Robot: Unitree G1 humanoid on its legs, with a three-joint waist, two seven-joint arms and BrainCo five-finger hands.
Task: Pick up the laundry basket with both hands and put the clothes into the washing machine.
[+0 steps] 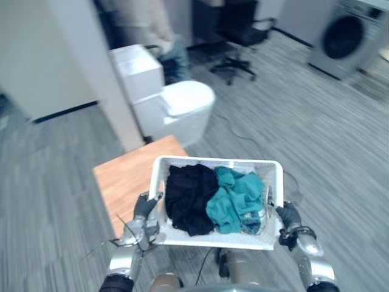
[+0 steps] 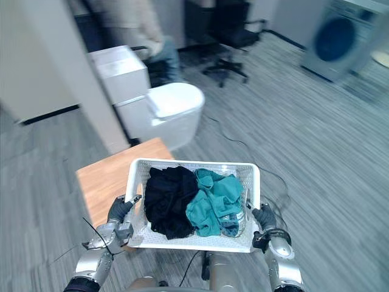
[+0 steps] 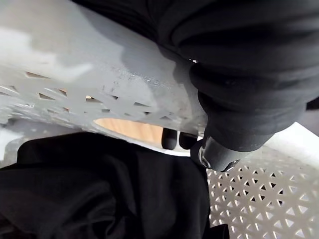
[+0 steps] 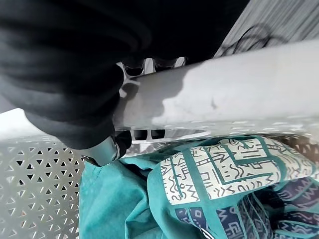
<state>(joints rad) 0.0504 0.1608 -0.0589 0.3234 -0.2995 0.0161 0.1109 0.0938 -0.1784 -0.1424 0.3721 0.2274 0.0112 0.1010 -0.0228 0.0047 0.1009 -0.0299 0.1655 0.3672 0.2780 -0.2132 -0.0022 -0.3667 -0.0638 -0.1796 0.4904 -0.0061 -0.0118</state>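
Gripping with fingers (image 3: 169, 140) curled through side slots of laundry basket (image 1: 216, 162), left hand (image 1: 144, 210) and right hand (image 1: 289, 216) alike; held aloft by desk (image 1: 130, 173) corner, clothes (image 1: 234, 198) heaped inside. Carrying step in hand. Next: turn toward washing machine (image 1: 346, 36), well apart, load level.

Head eyes look down — wrist views hug the basket (image 1: 216, 161).

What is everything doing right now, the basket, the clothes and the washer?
laundry basket: held at both sides, clothes inside.
left hand: curled round the basket's handle.
right hand: curled round the other handle.
black garment: heaped in the basket.
teal garment: heaped beside it.
washing machine: far off, door looks shut.
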